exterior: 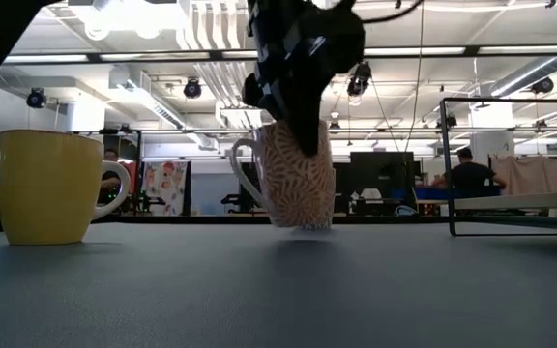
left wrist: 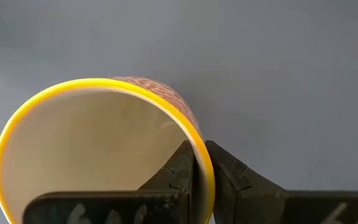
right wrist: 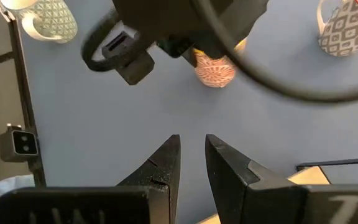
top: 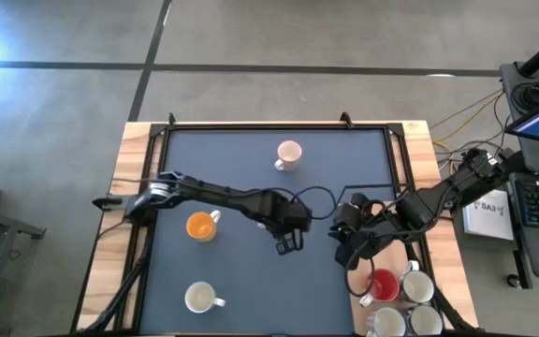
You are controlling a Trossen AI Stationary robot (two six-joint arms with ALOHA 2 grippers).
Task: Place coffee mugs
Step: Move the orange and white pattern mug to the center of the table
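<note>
Pinching the patterned mug point(exterior: 293, 174) by its rim, the left gripper point(left wrist: 201, 165) is hanging it tilted just over the mat point(exterior: 278, 290); I'm levelling it before letting go. I'm parking the right gripper point(right wrist: 191, 152), slightly spread and empty, just beside it

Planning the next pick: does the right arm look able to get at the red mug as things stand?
Probably yes. The right gripper hangs empty beside the red mug, with bare table between; the left gripper is off to the side, shut on a patterned mug.
</note>
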